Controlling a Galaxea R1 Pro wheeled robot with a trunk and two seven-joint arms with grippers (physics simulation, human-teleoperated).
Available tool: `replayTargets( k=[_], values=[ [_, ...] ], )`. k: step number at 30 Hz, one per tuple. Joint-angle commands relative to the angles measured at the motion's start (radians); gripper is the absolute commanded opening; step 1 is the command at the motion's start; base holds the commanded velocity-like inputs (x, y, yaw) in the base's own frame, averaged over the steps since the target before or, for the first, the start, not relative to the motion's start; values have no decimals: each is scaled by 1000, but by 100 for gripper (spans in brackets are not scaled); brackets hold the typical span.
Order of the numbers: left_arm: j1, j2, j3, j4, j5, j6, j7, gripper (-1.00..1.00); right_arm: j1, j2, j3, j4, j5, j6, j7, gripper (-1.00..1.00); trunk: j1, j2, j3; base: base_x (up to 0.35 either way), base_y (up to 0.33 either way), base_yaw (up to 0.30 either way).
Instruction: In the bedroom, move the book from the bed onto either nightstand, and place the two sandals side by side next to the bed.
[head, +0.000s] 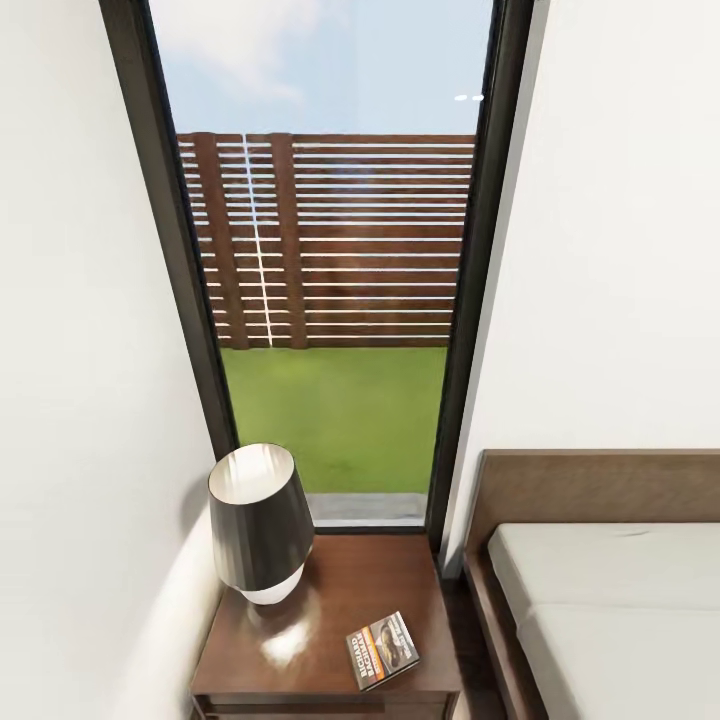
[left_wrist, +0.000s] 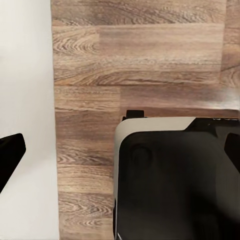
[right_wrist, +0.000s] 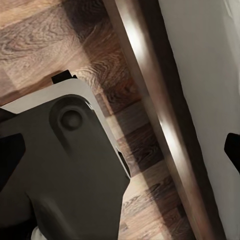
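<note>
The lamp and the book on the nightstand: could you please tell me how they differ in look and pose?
The lamp stands upright at the nightstand's back left, while the book lies flat near its front edge. The lamp is tall with a dark flared shade over a white base; the book is thin, with a photo cover and an orange band. Both rest on the same glossy brown top.

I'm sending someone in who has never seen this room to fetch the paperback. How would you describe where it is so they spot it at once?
Find the tall dark-framed window left of the bed; below it stands a dark brown nightstand. On its top, toward the front corner nearer the bed, lies the book, flat. Its only neighbour is a dark-shaded lamp; the book is the small thin thing with an orange band and white lettering.
</note>
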Motion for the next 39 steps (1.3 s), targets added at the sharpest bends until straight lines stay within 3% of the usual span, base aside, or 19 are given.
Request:
replayTargets(
  k=[1,39],
  values=[
    [-1,-1,8,0,-11,-3,0,100,-1,0,-2,1,2,3,-3,100,1,-2,-2,0,0,0],
    [35,-1,8,-1,-14,-2,-1,100,-1,0,-2,1,2,3,-3,100,1,-2,-2,0,0,0]
  ],
)
